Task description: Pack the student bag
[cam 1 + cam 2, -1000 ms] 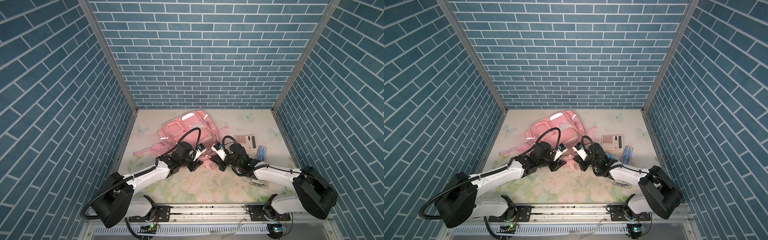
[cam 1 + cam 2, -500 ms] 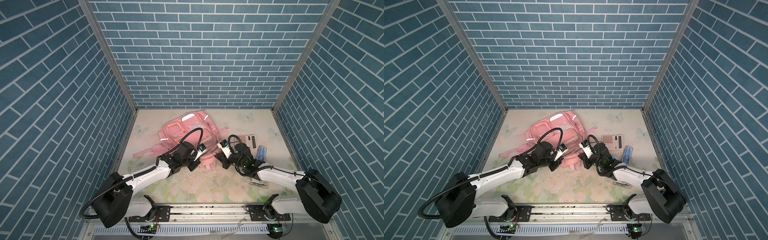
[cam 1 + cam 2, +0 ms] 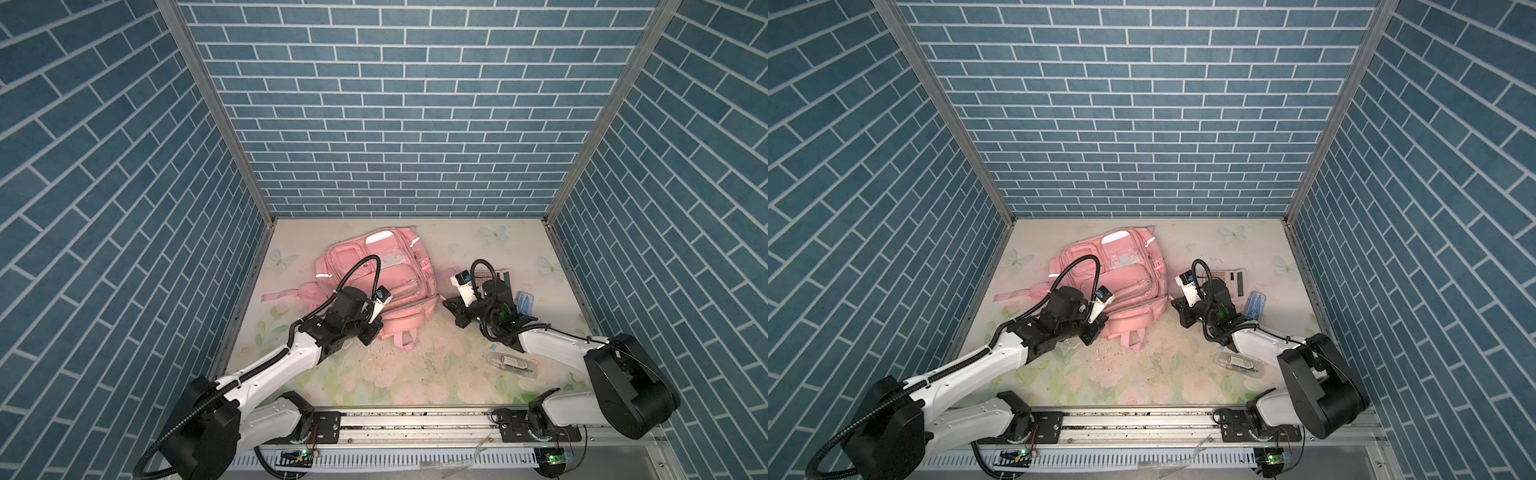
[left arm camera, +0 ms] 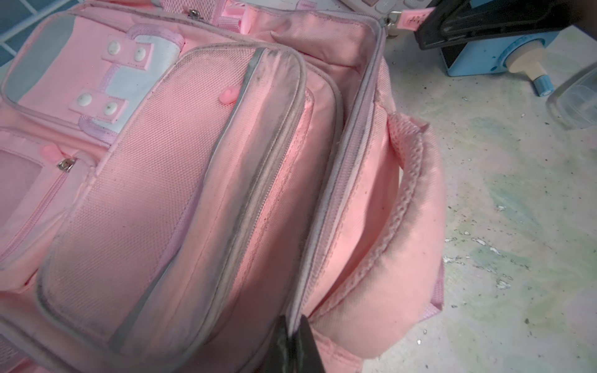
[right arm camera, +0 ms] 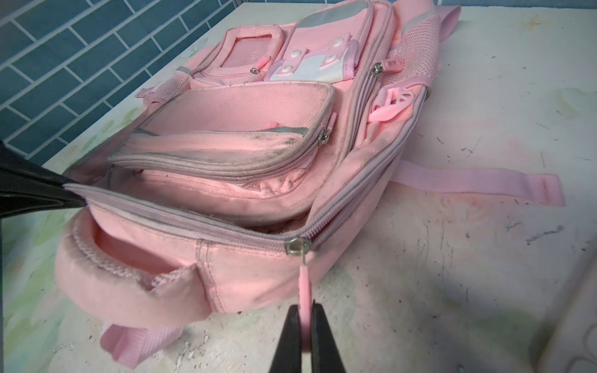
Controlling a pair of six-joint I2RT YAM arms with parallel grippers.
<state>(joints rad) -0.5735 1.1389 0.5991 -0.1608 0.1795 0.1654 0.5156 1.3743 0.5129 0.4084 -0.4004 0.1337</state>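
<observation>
The left gripper [image 4: 294, 336] is shown pinched on the open zip edge [image 4: 334, 200] of the bag [image 3: 411, 286], which is laid flat on the table [image 3: 415, 374], left of centre. Further right, the pink zip pull [image 5: 305, 287] is pinched by the right gripper [image 5: 305, 326].

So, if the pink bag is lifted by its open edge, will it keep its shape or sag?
Probably it sags: the student bag is soft fabric and lies slumped with wrinkled walls. It looks flat, so perhaps light. Pushed, it may bunch up rather than slide, since its strap trails loose.
</observation>
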